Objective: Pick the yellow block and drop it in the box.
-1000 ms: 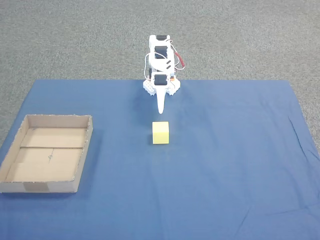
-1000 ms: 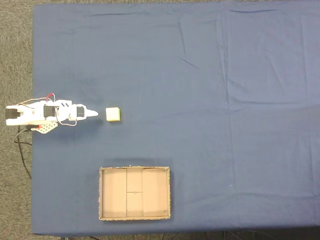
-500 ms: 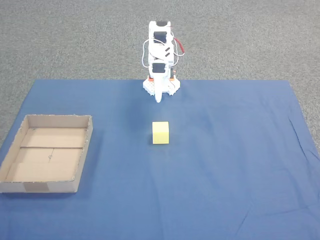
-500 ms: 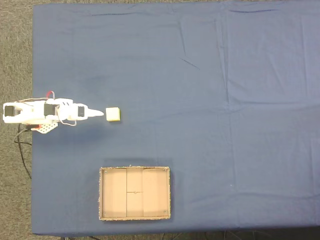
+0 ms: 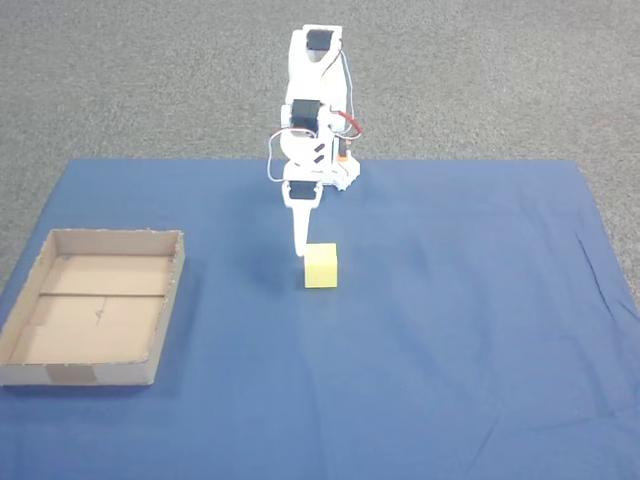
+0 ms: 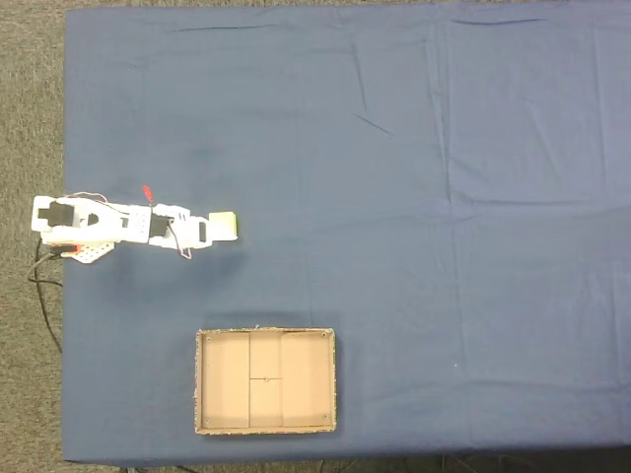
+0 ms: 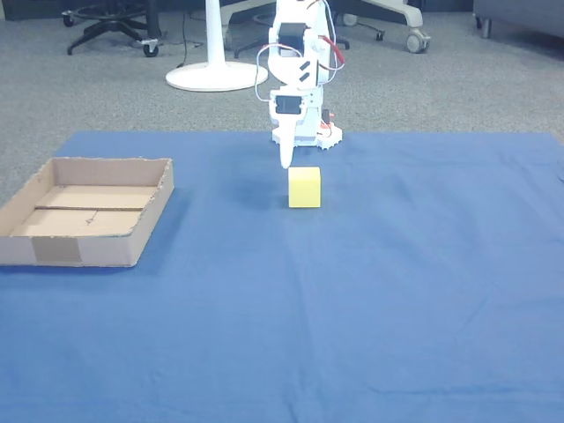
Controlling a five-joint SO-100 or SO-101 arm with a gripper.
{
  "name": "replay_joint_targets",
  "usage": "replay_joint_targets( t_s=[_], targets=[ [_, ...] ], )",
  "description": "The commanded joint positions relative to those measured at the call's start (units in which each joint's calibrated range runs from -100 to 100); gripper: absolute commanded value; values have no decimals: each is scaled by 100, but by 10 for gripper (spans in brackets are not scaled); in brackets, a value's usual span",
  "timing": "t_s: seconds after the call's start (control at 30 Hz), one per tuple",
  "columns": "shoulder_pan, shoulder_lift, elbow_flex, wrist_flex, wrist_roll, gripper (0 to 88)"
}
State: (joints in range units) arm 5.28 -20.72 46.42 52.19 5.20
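1 yellow block point(image 5: 321, 266) on blue cloth point(image 5: 450, 330), end effector point(image 5: 299, 250) just beside it, open/closed state unclear; box point(image 5: 60, 375) well apart.

matte block point(image 5: 321, 266), cardboard box point(image 5: 60, 374), cloth point(image 5: 450, 330)

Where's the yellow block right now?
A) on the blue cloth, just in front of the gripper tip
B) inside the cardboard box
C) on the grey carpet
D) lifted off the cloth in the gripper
A: the yellow block sits on the blue cloth with the gripper beside it; the box holds nothing.
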Motion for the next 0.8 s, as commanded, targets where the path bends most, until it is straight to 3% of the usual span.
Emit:
replay_joint_targets(
  t_s=[0.0, 0.23, 0.33, 0.53, 0.77],
  targets=[
    [-162, 185, -362, -106, 73, 397],
    [-461, 860, -434, -387, 288, 390],
    [-492, 1130, -543, -337, 259, 347],
    [-587, 1552, -760, -288, 283, 175],
    [-138, 582, -977, -197, 381, 165]
  ],
)
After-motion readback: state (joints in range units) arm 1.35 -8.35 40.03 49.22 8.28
